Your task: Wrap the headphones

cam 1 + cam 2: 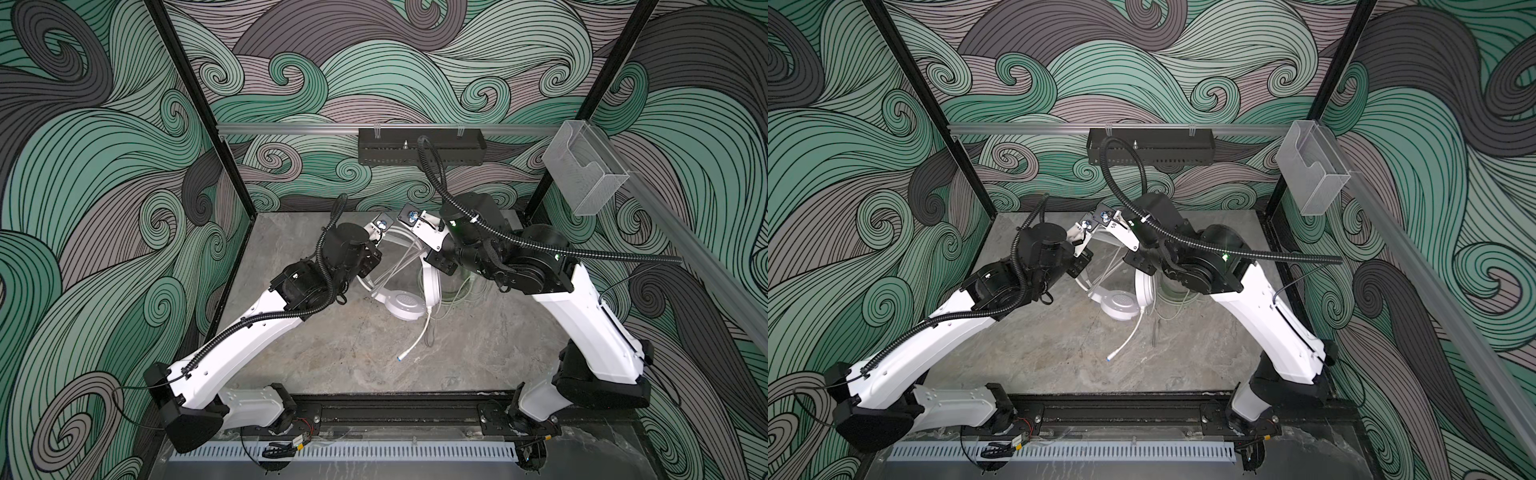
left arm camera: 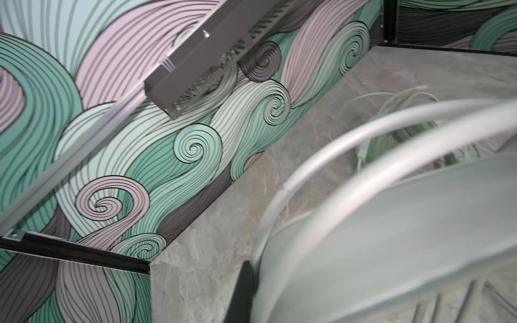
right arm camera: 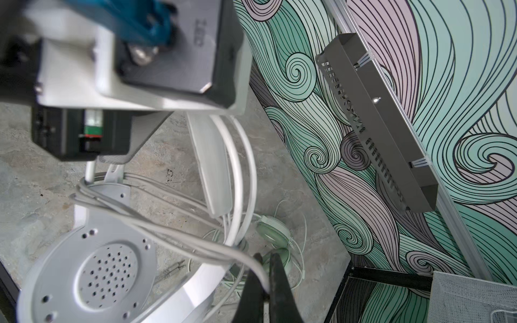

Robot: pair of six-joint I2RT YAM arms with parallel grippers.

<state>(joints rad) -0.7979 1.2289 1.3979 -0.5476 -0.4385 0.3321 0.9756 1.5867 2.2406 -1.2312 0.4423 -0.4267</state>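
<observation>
White headphones (image 1: 404,304) sit tilted over the counter (image 1: 332,357) at the middle of both top views. The left claw (image 1: 372,266) is clamped, seemingly on the headband, to steady them. The right claw (image 3: 265,282) pinches their cable (image 3: 173,235) taut, likely for winding. Mint headphones (image 3: 272,235) lie just beyond.

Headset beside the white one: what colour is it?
The other headset is pale mint green, clearest in the right wrist view.

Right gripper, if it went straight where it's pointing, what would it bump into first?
Right gripper, shut on the white cable, would likely meet the white headphones or the left gripper; depth is unclear.
</observation>
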